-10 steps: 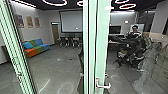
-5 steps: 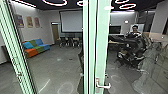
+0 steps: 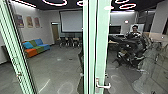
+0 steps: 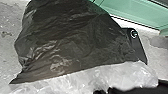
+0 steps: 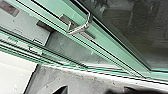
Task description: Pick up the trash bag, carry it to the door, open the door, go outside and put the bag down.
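The door's green frame (image 3: 102, 45) stands upright near the middle of the head view, with a metal handle (image 3: 103, 85) low on it. In the right wrist view the handle (image 5: 81, 28) is beyond my right gripper (image 5: 95, 90), whose dark fingertips are spread, apart from it. The door frame (image 5: 112, 50) there slants away from other green rails; how far the door is ajar I cannot tell. The black trash bag (image 4: 67, 42), creased and bulging, shows large in the left wrist view, with pale translucent plastic (image 4: 100, 76) along its edge.
A green post (image 3: 15, 47) rises at the left. Past the glass are a colourful sofa (image 3: 36, 47), chairs (image 3: 71, 41) and a white screen (image 3: 72, 22). A person (image 3: 135, 30) is at the right, behind a dark mass (image 3: 132, 50) that shows in the glass.
The lower part of the dark mass in the glass at the right has shifted a little. The door, its handle and the room behind keep their places in the head view.
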Robot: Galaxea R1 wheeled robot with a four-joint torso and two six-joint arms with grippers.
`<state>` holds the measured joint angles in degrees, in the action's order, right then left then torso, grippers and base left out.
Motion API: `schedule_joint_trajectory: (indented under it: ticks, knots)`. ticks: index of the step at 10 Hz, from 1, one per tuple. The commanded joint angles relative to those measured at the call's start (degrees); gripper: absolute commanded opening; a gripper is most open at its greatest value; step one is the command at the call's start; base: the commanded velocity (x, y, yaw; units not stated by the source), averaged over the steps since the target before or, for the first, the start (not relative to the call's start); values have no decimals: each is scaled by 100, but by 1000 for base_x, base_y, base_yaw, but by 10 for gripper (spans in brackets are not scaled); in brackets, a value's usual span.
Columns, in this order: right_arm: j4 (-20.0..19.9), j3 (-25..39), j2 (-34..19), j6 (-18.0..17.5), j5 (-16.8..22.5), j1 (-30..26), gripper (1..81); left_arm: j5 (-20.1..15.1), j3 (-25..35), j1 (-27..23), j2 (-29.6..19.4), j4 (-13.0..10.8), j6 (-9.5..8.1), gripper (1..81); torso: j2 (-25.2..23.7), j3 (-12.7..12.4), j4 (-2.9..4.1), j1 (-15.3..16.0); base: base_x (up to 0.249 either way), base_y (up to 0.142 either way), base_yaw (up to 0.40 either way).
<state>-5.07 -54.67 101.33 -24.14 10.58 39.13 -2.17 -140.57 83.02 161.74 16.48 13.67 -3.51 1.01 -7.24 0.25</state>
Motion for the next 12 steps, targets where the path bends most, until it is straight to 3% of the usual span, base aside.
schedule_joint_trajectory:
  ticks: [1,7,12]
  knots:
    - [-126,-191,65,-345,111,-1024,811,-328,21,-396,-98,66,13,10,0,0,0,0,0,0,0]
    - [-82,-1140,1199,-1163,656,-1622,811,-328,20,-395,-89,136,22,10,0,5,0,0,0,0,0]
    - [-55,-1843,2007,-2068,1016,-1965,811,-328,-120,-396,-45,162,22,10,0,6,0,2,0,0,0]
